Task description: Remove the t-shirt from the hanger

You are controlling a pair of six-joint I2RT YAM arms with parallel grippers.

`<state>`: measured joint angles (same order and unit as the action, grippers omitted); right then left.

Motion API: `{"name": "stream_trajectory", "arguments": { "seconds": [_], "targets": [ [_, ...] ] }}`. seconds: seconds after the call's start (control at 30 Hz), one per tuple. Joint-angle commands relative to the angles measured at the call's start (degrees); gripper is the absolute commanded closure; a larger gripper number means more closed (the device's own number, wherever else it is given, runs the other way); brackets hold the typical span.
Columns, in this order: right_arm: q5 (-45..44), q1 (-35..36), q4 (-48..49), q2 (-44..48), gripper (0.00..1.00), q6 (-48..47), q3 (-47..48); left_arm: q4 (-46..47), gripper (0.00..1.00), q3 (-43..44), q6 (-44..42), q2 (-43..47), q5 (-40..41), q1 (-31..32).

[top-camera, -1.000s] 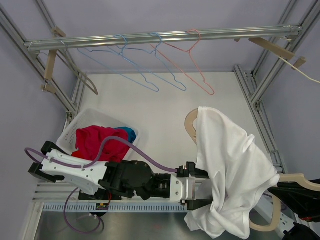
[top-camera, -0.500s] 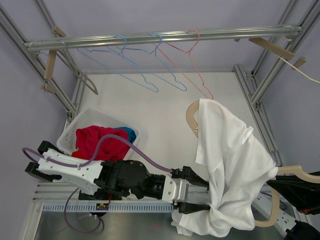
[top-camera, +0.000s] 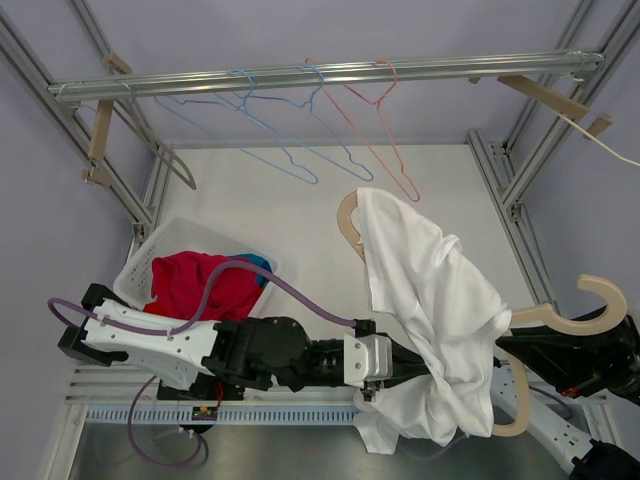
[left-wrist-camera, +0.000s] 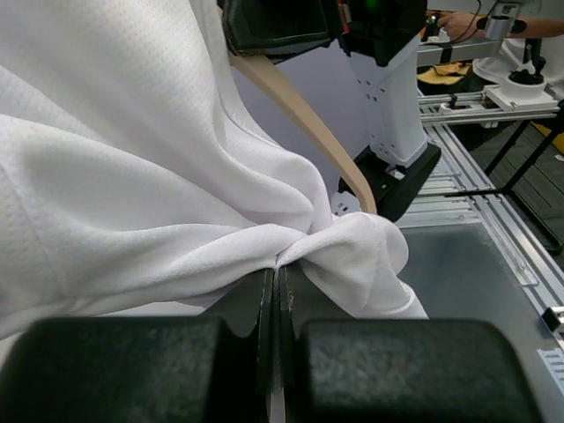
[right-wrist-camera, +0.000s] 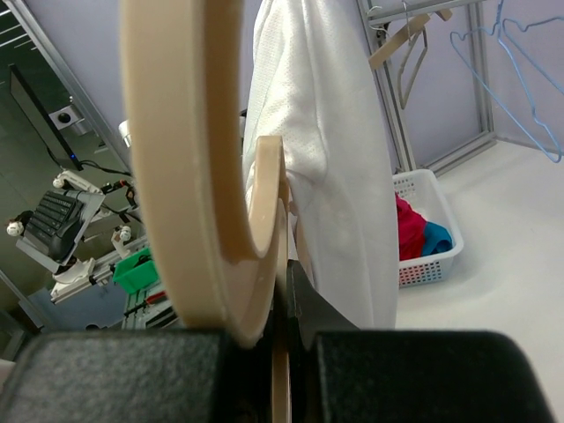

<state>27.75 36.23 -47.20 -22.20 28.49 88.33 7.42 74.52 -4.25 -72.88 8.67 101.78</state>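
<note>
Roughly midway, judging by the drape: the shirt [top-camera: 425, 290], near right, hangs on the hanger [top-camera: 575, 320] clamped in the right end effector [right-wrist-camera: 284, 304], while the left end effector [left-wrist-camera: 278, 286] pinches a fold, not yet pulled free.

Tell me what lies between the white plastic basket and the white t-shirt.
In the top external view, the stretch from white plastic basket to white t-shirt is bare white tabletop, crossed at its near side by a purple cable.

T-shirt [top-camera: 430, 300], white, mesh-textured: draped over hanger [top-camera: 560, 320], bunched toward near edge. Hanger, pale wood: held tilted above worktop's right half, hook toward right edge.
</note>
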Motion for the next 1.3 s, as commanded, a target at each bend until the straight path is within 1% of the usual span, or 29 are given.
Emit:
{"name": "stream_trajectory", "arguments": {
  "seconds": [0.0, 0.03, 0.07, 0.13, 0.17, 0.2, 0.23, 0.3, 0.33, 0.43, 0.53, 0.63, 0.67, 0.7, 0.73, 0.8, 0.83, 0.9, 0.93, 0.97, 1.0, 1.03, 1.07, 1.1, 1.13, 1.17, 1.23, 1.27],
  "targets": [
    [0.91, 0.51, 3.87, -0.66, 1.00, 0.69, -0.35, 7.78, 1.00, 0.54, 0.30, 1.77, 6.53, -0.09],
    [0.73, 0.60, 3.35, -0.31, 1.00, 0.60, -0.88, 7.96, 1.00, -0.33, 0.38, 2.39, 7.58, -0.09],
    [-0.23, 0.60, 2.12, -0.04, 1.00, 0.51, -1.14, 7.96, 1.00, -0.95, 0.38, 3.09, 10.46, -0.09],
    [-1.11, 0.60, 0.71, 0.84, 1.00, 0.25, -2.28, 7.52, 1.00, -2.53, 0.47, 6.34, 14.17, -0.09],
    [-1.29, 0.60, 0.01, 1.27, 1.00, 0.25, -3.07, 7.52, 1.00, -4.54, 0.56, 7.65, 18.27, -0.09],
    [-1.21, 0.60, -0.17, 2.23, 1.00, 0.51, -3.95, 7.26, 1.00, -5.60, 0.39, 10.63, 20.23, -0.09],
    [-1.29, 0.51, -0.43, 2.77, 1.00, 0.69, -5.87, 6.74, 1.00, -6.40, 0.12, 12.05, 24.51, -0.09],
    [-1.29, 0.51, -1.49, 4.34, 1.00, 0.86, -7.82, 4.72, 1.00, -8.33, -0.14, 15.12, 28.23, -0.09],
    [-1.12, 0.51, -2.19, 4.88, 1.00, 0.86, -9.65, 3.75, 1.00, -8.69, 0.12, 18.27, 30.60, -0.09],
    [0.28, 0.51, -3.68, 7.25, 1.00, 0.60, -12.21, -0.38, 1.00, -9.04, 0.82, 23.64, 32.99, -0.09],
    [3.45, 0.42, -4.22, 9.97, 1.00, 0.95, -14.50, -3.37, 1.00, -8.96, 1.70, 27.08, 33.26, -0.09],
    [3.02, 0.51, -7.10, 12.61, 1.00, 1.04, -15.65, -7.06, 1.00, -6.68, 1.18, 29.99, 35.27, 0.00],
    [1.54, 0.51, -8.07, 13.14, 1.00, 1.04, -15.56, -8.72, 1.00, -5.36, 0.83, 30.95, 35.71, 0.00],
    [0.56, 0.51, -9.21, 13.84, 1.00, 0.95, -15.21, -13.09, 1.00, -3.61, 0.74, 31.31, 36.24, 0.00],
    [-1.80, 0.51, -11.49, 14.11, 1.00, 0.87, -15.04, -14.87, 1.00, 0.58, -0.48, 31.57, 37.55, 0.00],
    [-3.48, 0.51, -13.35, 14.72, 1.00, 0.25, -14.51, -18.91, 1.00, 5.00, -1.89, 32.19, 38.61, 0.00],
    [-4.71, 0.51, -14.14, 14.99, 1.00, -0.01, -14.42, -20.07, 1.00, 9.54, -4.08, 32.19, 40.71, 0.00],
    [-5.33, 0.51, -14.32, 15.08, 1.00, -0.36, -14.42, -21.48, 1.00, 13.26, -6.98, 32.01, 43.44, 0.00],
    [-5.60, 0.51, -13.89, 15.08, 1.00, -0.37, -14.51, -21.66, 1.00, 14.85, -8.65, 31.84, 46.06, 0.00],
    [-5.77, 0.51, -13.54, 14.99, 1.00, -0.37, -14.59, -21.57, 1.00, 17.21, -12.32, 31.58, 48.00, 0.00],
    [-5.69, 0.51, -13.01, 14.81, 1.00, -0.45, -14.94, -21.40, 1.00, 18.11, -14.19, 31.14, 49.85, 0.00],
    [-5.51, 0.51, -12.22, 14.73, 1.00, -0.45, -15.03, -20.70, 1.00, 18.64, -18.82, 31.05, 53.78, -0.09],
    [-5.42, 0.42, -11.95, 14.12, 1.00, -0.45, -15.03, -19.04, 1.00, 17.77, -22.26, 31.13, 56.00, -0.09],
    [-5.25, 0.51, -11.78, 13.85, 1.00, -0.71, -15.12, -12.76, 1.00, 16.28, -25.86, 31.48, 58.02, -0.09],
    [-5.25, 0.51, -11.51, 13.50, 1.00, -0.80, -15.12, -8.69, 1.00, 14.53, -33.46, 32.53, 61.17, 0.00],
    [-5.25, 0.42, -11.42, 12.80, 1.00, -1.15, -15.03, -2.82, 1.00, 11.73, -36.59, 33.24, 62.51, -0.09],
    [-5.25, 0.51, -11.42, 12.18, 1.00, -1.42, -14.86, 2.48, 1.00, 8.82, -43.61, 35.69, 65.67, -0.09],
    [-5.25, 0.51, -11.25, 11.74, 1.00, -1.51, -14.86, 4.16, 1.00, 7.32, -44.00, 37.01, 66.04, -0.09]
  ]
}}
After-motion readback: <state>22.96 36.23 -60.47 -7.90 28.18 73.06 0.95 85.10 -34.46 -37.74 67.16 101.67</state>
